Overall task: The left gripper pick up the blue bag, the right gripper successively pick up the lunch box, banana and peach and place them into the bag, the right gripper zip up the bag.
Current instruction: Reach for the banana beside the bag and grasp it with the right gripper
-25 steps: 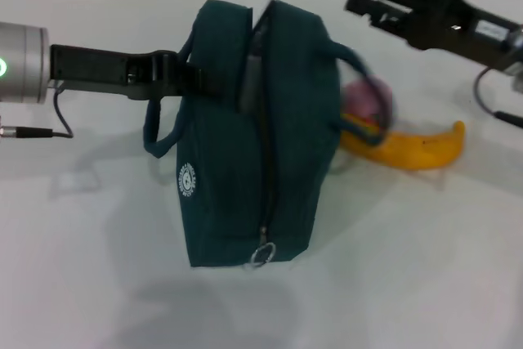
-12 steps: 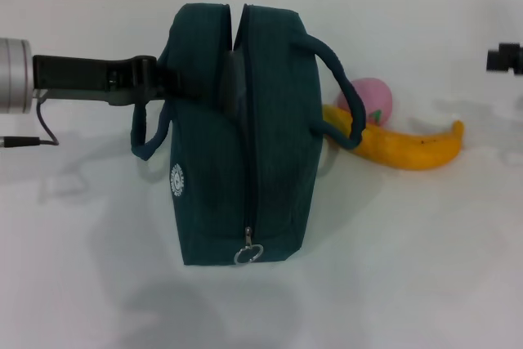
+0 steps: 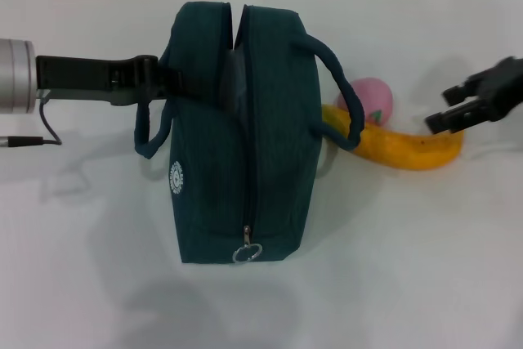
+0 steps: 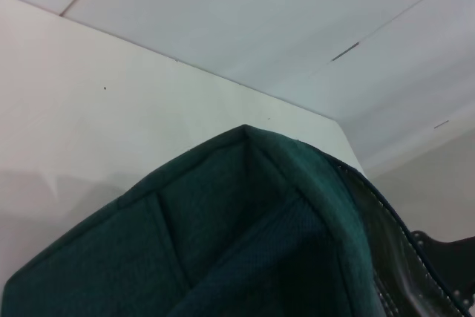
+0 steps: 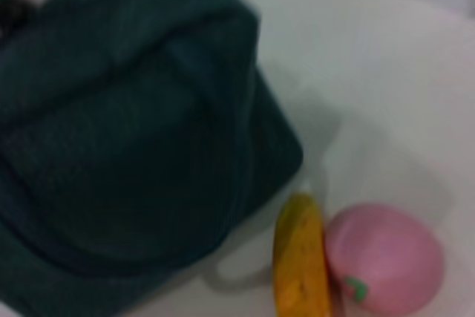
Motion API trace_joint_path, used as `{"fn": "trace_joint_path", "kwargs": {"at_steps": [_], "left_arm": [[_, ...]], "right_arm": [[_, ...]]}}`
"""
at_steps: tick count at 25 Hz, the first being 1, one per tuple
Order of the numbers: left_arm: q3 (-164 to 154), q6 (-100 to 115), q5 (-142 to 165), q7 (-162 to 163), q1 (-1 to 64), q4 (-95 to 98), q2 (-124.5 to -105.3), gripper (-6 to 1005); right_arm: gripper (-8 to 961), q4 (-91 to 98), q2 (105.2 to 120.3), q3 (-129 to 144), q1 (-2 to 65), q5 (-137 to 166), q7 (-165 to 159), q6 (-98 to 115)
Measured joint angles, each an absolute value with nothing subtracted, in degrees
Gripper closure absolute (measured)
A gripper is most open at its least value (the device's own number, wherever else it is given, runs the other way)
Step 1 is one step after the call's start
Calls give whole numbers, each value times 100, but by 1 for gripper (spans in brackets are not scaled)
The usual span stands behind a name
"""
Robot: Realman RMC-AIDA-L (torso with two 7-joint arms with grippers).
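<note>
The blue bag (image 3: 245,132) stood at the center of the white bench (image 3: 409,267), its left side gripped by the left claw (image 3: 167,81) from nine o'clock. At three o'clock, the right claw (image 3: 445,108) hovered open above the banana (image 3: 404,149), which touched the peach (image 3: 372,97).

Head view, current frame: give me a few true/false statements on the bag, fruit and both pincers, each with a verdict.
1. The left pincer grips the dark teal fabric bag at its left side. True.
2. The long yellow banana is inside the bag. False: it lies on the white table, right of the bag.
3. The round pink peach sits beside the banana. True.
4. The right pincer holds the peach. False: it is open above the banana's end, holding nothing.
</note>
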State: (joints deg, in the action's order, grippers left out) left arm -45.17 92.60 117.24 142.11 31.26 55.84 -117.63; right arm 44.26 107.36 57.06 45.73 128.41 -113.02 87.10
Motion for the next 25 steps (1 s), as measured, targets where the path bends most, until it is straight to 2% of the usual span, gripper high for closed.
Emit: {"fn": "trace_joint_path", "kwargs": {"at_steps": [8,11,13,25], "left_arm": [[-4518,9260,11724,14211,3146,5564,-11742,970],[-4518,9251,11724,14195,3150,5558,-11745,970],[-4518,9244,11724,14184,3150,5555,-11759,970],[-4517,9237,11725,14168,3148,5554,-11782,969]], "right_arm": [[260,4443,11320,6061,5558,14521,-11804,8694],[260,4389,11472,6067,5727,14864,-11888,8676],[260,4344,11516,6091,5790,14961,-11923,8639],[259,3531,11553,6250,6104,14959,-11952,7945]]}}
